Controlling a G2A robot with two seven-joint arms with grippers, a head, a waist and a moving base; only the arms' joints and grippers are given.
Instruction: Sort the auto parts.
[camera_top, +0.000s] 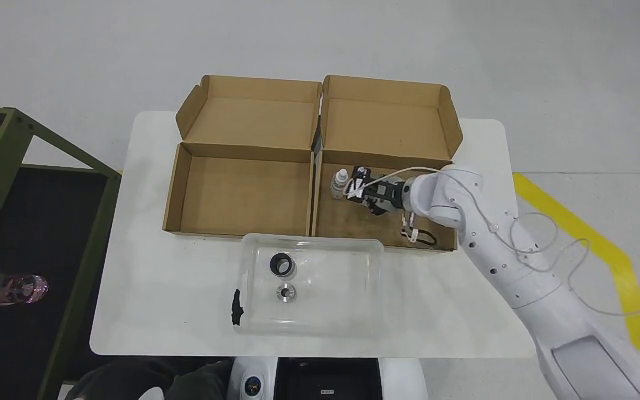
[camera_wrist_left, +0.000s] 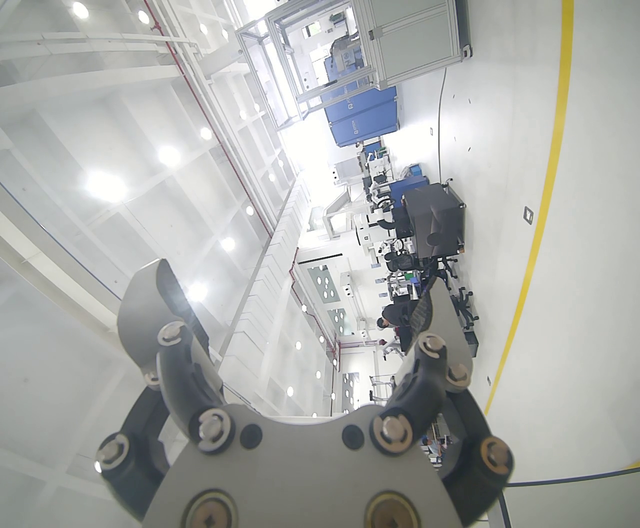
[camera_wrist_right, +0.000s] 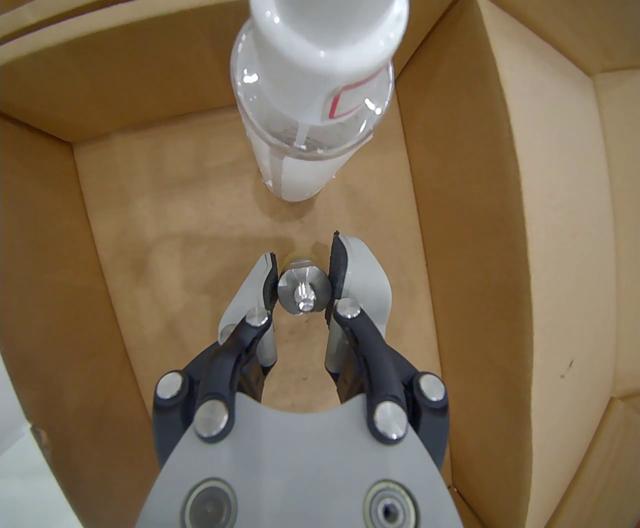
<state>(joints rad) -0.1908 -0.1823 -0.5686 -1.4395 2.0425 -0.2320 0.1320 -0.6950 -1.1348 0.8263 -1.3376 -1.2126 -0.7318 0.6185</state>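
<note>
My right gripper (camera_wrist_right: 302, 280) is opening around a small silver metal part (camera_wrist_right: 302, 294), low over the floor of the right cardboard box (camera_wrist_right: 165, 215). From above, that gripper (camera_top: 365, 190) sits in the box's near-left area, right beside an upright clear bottle with a white cap (camera_top: 341, 181) (camera_wrist_right: 310, 125). A clear plastic tray (camera_top: 350, 300) in front of the boxes holds a black ring (camera_top: 282, 264) and a silver round part (camera_top: 287, 293). My left gripper (camera_wrist_left: 295, 295) is open with nothing in it, pointing up at the room.
The left cardboard box (camera_top: 240, 195) stands open beside the right one (camera_top: 430, 130), both with flaps up at the back. A small black piece (camera_top: 237, 307) lies at the tray's left front edge. A thin looped cable (camera_top: 420, 237) hangs by the right box's front wall.
</note>
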